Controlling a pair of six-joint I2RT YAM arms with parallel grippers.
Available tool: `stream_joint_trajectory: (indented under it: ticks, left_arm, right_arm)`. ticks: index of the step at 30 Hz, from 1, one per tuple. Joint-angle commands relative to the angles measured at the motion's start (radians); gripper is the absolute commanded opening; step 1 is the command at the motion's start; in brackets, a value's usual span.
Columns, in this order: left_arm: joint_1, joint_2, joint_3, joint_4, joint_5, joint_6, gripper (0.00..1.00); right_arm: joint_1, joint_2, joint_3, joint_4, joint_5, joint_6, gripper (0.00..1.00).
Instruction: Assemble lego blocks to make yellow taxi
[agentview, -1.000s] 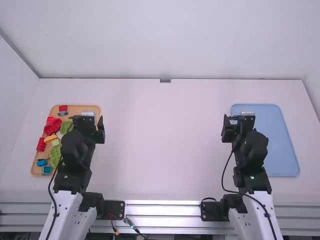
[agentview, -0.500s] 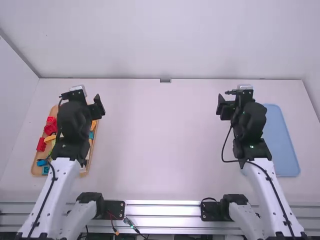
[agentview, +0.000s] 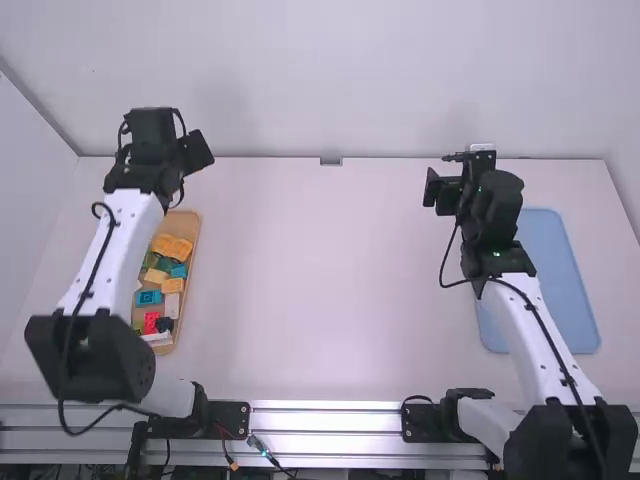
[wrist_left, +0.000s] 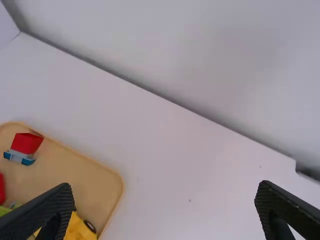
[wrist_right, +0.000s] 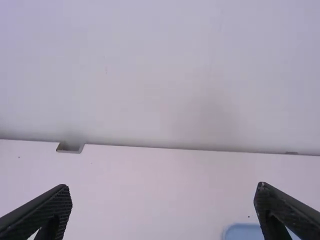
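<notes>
My left gripper (agentview: 178, 150) is over the far left of the table, past the wooden tray (agentview: 193, 228). In the left wrist view the left gripper (wrist_left: 165, 187) stands open with nothing between its fingers; the tray (wrist_left: 75, 172) holds a red block (wrist_left: 27, 143) against a blue-grey piece (wrist_left: 19, 157) and a yellow piece (wrist_left: 80, 230) with a black wheel. From above, orange-yellow blocks (agentview: 172, 247), a blue block (agentview: 148, 297) and a red block (agentview: 151, 321) show beside the arm, which covers other blocks. My right gripper (agentview: 446, 188) is held at the far right; this right gripper (wrist_right: 162, 187) is open and holds nothing.
A flat blue tray (agentview: 560, 285) lies on the right, partly under the right arm; its corner (wrist_right: 245, 232) shows in the right wrist view. A white wall (agentview: 340, 80) rises behind the table, with a small grey bracket (agentview: 331, 161) at the back edge.
Both arms have stretched away from their bases toward the back edge, the left one farther. Blocks on the tray's right side have come into sight; those on its left are now covered.
</notes>
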Motion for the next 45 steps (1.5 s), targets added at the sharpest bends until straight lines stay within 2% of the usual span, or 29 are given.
stream_joint_trajectory:
  ticks: [1,4,7,12,15,20,26,34,45]
  left_arm:
    - [0.044,0.107,0.134,-0.084,-0.020,-0.109,0.98]
    - [0.090,0.224,0.266,-0.228,-0.019,-0.216,0.99]
    - [0.135,0.287,0.314,-0.301,0.004,-0.292,0.99]
    - [0.195,0.342,0.283,-0.317,0.217,-0.299,0.99]
    - [0.201,0.342,0.239,-0.329,0.267,-0.318,0.99]
    - [0.195,0.342,0.178,-0.317,0.267,-0.411,0.99]
    - [0.195,0.342,0.092,-0.279,0.267,-0.424,0.99]
    - [0.195,0.342,0.027,-0.307,0.258,-0.464,0.99]
    - [0.195,0.342,-0.008,-0.414,0.111,-0.566,0.99]
  right_arm:
    - [0.007,0.020,0.047,0.003,0.004,-0.003,0.98]
    - [0.008,0.031,0.055,0.004,0.004,-0.004,0.99]
    - [0.007,0.032,0.056,0.005,0.004,-0.004,0.99]
    - [0.007,0.032,0.056,0.005,0.004,-0.004,0.99]
    - [0.007,0.032,0.056,0.009,0.004,-0.004,0.99]
    - [0.008,0.032,0.056,0.006,0.004,-0.004,0.99]
    - [0.008,0.033,0.048,0.005,0.004,-0.004,0.99]
    - [0.008,0.033,0.048,0.008,0.004,-0.029,0.99]
    - [0.008,0.033,0.048,-0.003,0.004,-0.049,0.99]
